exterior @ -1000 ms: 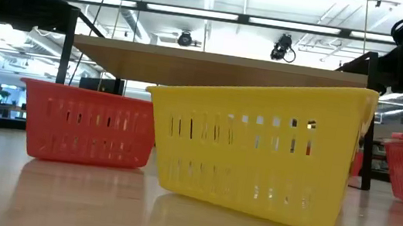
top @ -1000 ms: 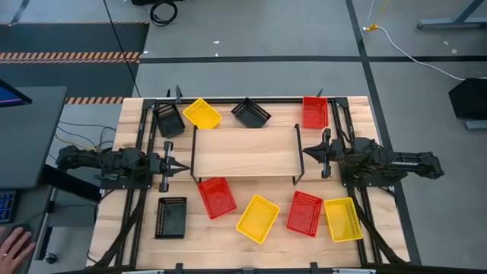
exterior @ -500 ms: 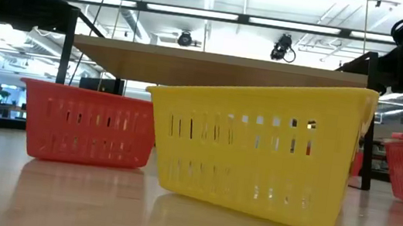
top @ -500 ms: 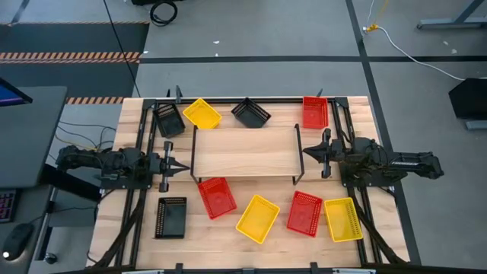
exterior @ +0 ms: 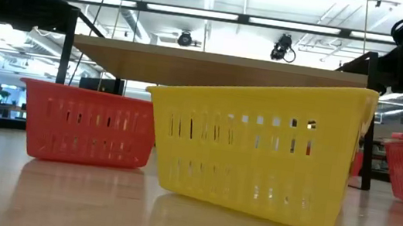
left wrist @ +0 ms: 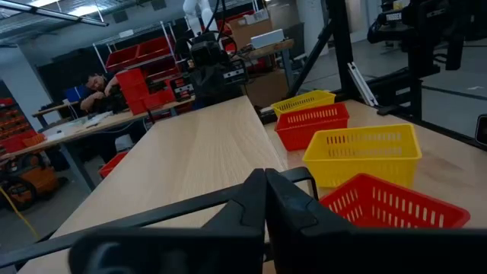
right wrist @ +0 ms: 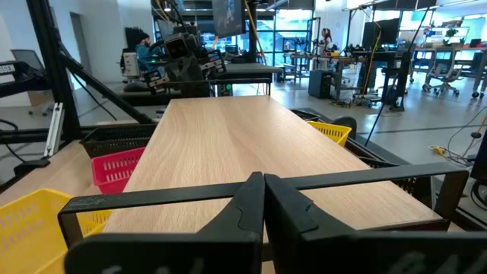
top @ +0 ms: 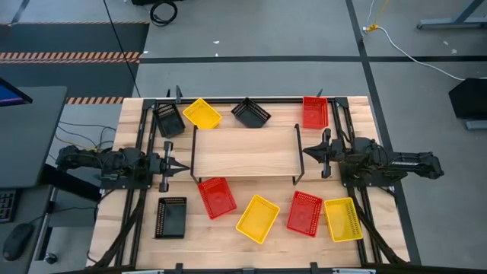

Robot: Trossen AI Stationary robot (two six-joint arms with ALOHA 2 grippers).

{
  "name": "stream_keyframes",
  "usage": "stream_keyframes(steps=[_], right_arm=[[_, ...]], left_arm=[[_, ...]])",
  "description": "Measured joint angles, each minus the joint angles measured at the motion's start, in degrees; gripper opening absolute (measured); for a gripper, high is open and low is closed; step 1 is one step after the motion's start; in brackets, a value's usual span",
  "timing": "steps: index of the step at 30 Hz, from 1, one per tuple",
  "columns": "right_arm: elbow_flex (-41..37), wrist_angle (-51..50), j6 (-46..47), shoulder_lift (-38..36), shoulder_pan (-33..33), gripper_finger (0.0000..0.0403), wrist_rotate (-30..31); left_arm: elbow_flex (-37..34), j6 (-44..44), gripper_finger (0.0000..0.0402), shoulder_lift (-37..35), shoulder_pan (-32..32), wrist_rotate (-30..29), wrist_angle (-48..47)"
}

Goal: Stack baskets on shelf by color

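The shelf (top: pixel 243 152) stands mid-table on thin black legs, its wooden top bare. Baskets rest on their bases on the table around it. Behind it are a black one (top: pixel 169 119), a yellow one (top: pixel 202 113), a black one (top: pixel 251 112) and a red one (top: pixel 314 112). In front are a black one (top: pixel 171 217), a red one (top: pixel 217 197), a yellow one (top: pixel 258 218), a red one (top: pixel 304 212) and a yellow one (top: pixel 342 219). My left gripper (top: pixel 185 166) is shut, level, at the shelf's left end. My right gripper (top: pixel 304 152) is shut at its right end.
Black frame rails (top: pixel 144 152) run along both table sides under the arms. A desk (top: pixel 30 137) stands left of the table. In the low view the yellow basket (exterior: pixel 258 156) and a red one (exterior: pixel 87 125) sit near the front edge.
A person's hand by the desk at the left of the table has gone out of view. Both arms and all baskets have kept still.
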Motion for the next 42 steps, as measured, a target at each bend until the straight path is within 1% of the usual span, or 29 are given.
stream_keyframes(steps=[11,12,14,15,16,18,20,24,26,28,29,30,33,36,37,39,42], right_arm=[[-0.02,0.00,0.00,0.02,-0.01,0.0014,0.00],[-0.02,-0.01,0.00,0.01,-0.01,0.0014,-0.01],[0.00,-0.01,0.00,0.02,-0.01,0.0014,0.01],[0.00,0.01,-0.01,0.02,0.00,0.0014,0.00],[-0.01,0.01,0.00,0.02,0.00,0.0014,-0.01],[0.00,0.01,-0.02,0.00,-0.01,0.0014,-0.01],[-0.02,-0.01,-0.02,0.00,0.01,0.0014,0.01],[-0.02,-0.01,-0.02,0.02,-0.01,0.0014,-0.01],[0.00,-0.01,0.00,0.00,-0.01,0.0014,-0.01],[-0.01,-0.01,-0.01,0.02,-0.01,0.0014,0.00],[-0.01,0.00,-0.01,0.02,-0.01,0.0014,0.00],[0.00,0.01,0.00,0.02,-0.01,0.0014,0.01],[-0.02,0.01,-0.01,0.02,-0.01,0.0014,-0.01],[0.00,0.00,-0.02,0.02,0.00,0.0014,0.00],[-0.02,0.01,-0.02,0.02,-0.01,0.0014,-0.01],[-0.01,0.01,0.00,0.02,0.00,0.0014,-0.01],[-0.01,0.01,0.00,0.02,-0.01,0.0014,0.01]], left_arm=[[0.02,0.47,0.0007,0.02,0.00,-0.02,0.04],[0.00,1.67,0.0007,0.01,0.00,-0.02,0.10],[0.01,7.98,0.0007,0.01,0.00,-0.03,0.75],[0.00,9.49,0.0007,0.03,0.00,0.06,1.73],[0.00,9.22,0.0007,0.02,0.00,0.35,3.07],[0.02,4.01,0.0007,0.02,0.00,0.46,6.69],[0.02,-3.55,0.0007,-0.01,0.11,-1.71,11.20],[0.02,-17.83,0.0007,0.00,0.11,-9.54,17.21],[0.02,-26.71,0.0007,0.00,0.11,-13.57,19.06],[0.02,-34.94,0.0007,-0.02,0.11,-15.77,22.48],[0.02,-37.53,0.0007,-0.03,0.11,-16.53,23.34],[0.02,-39.13,0.0007,-0.03,0.11,-16.86,23.50],[0.02,-39.95,0.0007,-0.03,0.11,-17.00,24.63],[0.53,-40.98,0.0007,0.02,0.11,-17.20,23.71],[1.60,-40.68,0.0007,0.23,0.11,-16.42,22.39],[5.35,-39.52,0.0007,1.65,0.11,-14.06,19.04],[14.77,-39.04,0.0007,7.40,0.11,-11.80,6.61]])
